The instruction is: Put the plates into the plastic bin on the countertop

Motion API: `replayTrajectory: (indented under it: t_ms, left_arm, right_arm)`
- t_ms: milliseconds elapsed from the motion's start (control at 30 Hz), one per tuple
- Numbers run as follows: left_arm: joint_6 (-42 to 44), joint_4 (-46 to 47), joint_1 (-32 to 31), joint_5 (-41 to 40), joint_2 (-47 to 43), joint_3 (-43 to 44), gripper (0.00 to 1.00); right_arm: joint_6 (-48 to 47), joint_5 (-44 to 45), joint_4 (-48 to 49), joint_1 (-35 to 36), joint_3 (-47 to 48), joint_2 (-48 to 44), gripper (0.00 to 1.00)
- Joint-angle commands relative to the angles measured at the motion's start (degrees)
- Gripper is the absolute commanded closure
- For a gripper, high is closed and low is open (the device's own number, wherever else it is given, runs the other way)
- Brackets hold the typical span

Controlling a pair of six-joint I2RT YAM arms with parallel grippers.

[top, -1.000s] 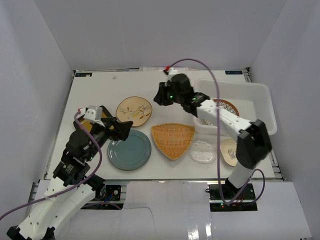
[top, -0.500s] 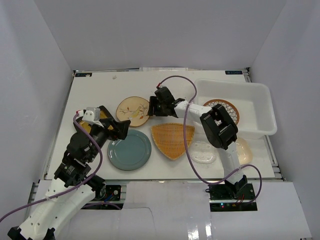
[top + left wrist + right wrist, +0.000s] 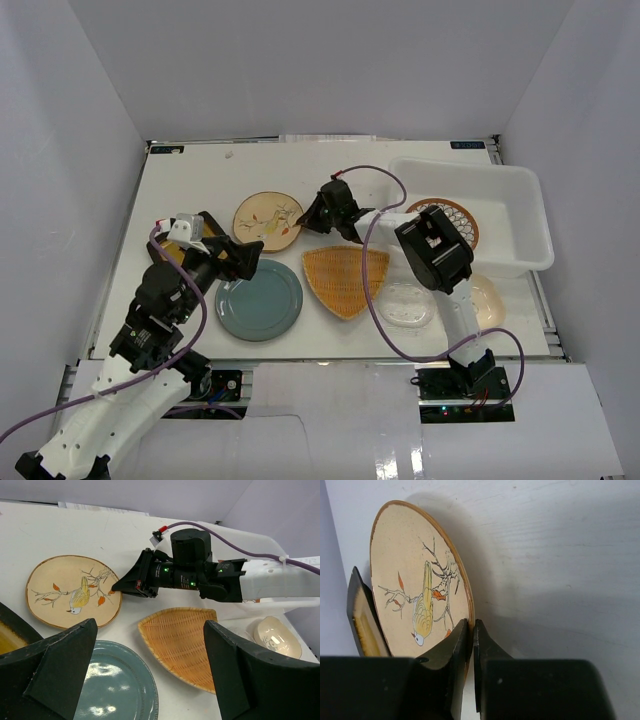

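Top view: right fingers point(image 3: 312, 220) are sitting low at the right rim of the bird plate point(image 3: 266, 222). A second ago that arm was riding higher, nearer the bin point(image 3: 530, 200); half a second ago the fingers were spreading over this same rim. The plate is lying flat on the table point(image 3: 200, 170), unshifted, well left of the bin, which is holding one patterned plate point(image 3: 447, 212). Left fingers point(image 3: 243, 258) are hanging wide apart over the teal plate point(image 3: 258, 300), arm unmoved. Left wrist view: the right fingertips are touching the bird plate's right edge. Right wrist view: fingers are drawn together to a slit and the rim is running in at the left one; I cannot tell whether it is truly pinched. Judging this as a grasp just closing; lift and carry to the bin are not yet done, and so thin a hold may slip.
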Motion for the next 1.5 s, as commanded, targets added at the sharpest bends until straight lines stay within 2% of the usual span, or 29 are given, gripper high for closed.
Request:
replayTrajectory:
  t_ms: [0, 200, 300, 333, 400, 500, 533, 600, 633, 733, 933, 1167, 1333, 1367, 1467]
  left_arm:
    - [-0.28, 0.05, -0.23, 0.28, -0.46, -0.01, 0.02]
    - [-0.37, 0.05, -0.22, 0.28, -1.96, -0.09, 0.02]
    - [-0.72, 0.14, -0.31, 1.07, -2.40, -0.09, 0.02]
    - [-0.89, 0.23, -0.40, 1.33, -2.49, -0.09, 0.02]
    - [-0.89, 0.32, -0.40, 1.51, -3.10, -0.09, 0.02]
    - [-0.89, 0.23, -0.66, 1.16, -4.15, -0.09, 0.02]
    - [-0.98, 0.32, -0.75, 1.16, -4.68, -0.09, 0.02]
    - [-0.98, 0.32, -1.10, 1.42, -5.03, -0.09, 0.02]
    - [-0.98, 0.32, -1.28, 1.60, -5.30, -0.01, 0.02]
    - [-0.98, 0.40, -1.98, 1.86, -5.56, -0.01, 0.02]
    - [-0.98, 0.32, -2.51, 2.21, -4.77, -0.01, 0.02]
    - [-0.98, 0.14, -2.42, 2.39, -3.63, 0.08, 0.02]
    - [-0.98, -0.03, -2.42, 2.65, -2.58, 0.26, 0.02]
    - [-0.89, -0.12, -2.34, 2.57, -2.57, 0.26, 0.02]
    - [-0.98, -0.12, -2.34, 2.48, -2.57, 0.26, 0.02]
  right_arm:
    - [1.84, 5.48, 7.38, -0.55, -2.65, -4.84, 0.92]
    - [-4.21, 8.83, 7.22, -2.74, -1.43, -18.73, 0.92]
    - [-3.70, 3.31, 6.76, -7.13, -3.08, -24.26, 0.92]
    - [-2.92, -0.27, 7.55, -9.76, -4.75, -28.02, 0.92]
    - [-3.25, -1.88, 7.21, -12.58, -11.07, -32.52, 0.92]
    - [-7.03, -2.07, 3.27, -19.43, -20.71, -43.32, 0.92]
    - [-7.91, -1.98, 0.29, -23.63, -23.20, -48.92, 0.92]
    - [-10.81, -2.15, -2.36, -28.13, -30.03, -54.31, 0.92]
    - [-11.77, -2.24, -3.77, -32.15, -31.73, -58.69, 0.92]
    - [-15.47, -2.76, -10.27, -39.71, -35.07, -64.25, 0.92]
    - [-19.08, -3.30, -14.06, -48.53, -38.07, -68.49, 0.92]
    - [-20.92, -3.03, -13.71, -51.44, -41.94, -62.96, 0.92]
    - [-21.89, -2.24, -13.80, -51.71, -41.15, -58.74, 0.91]
    - [-21.98, -1.81, -13.89, -51.71, -40.98, -58.38, 0.88]
    - [-23.20, 0.56, -16.15, -51.71, -40.01, -57.33, 0.51]
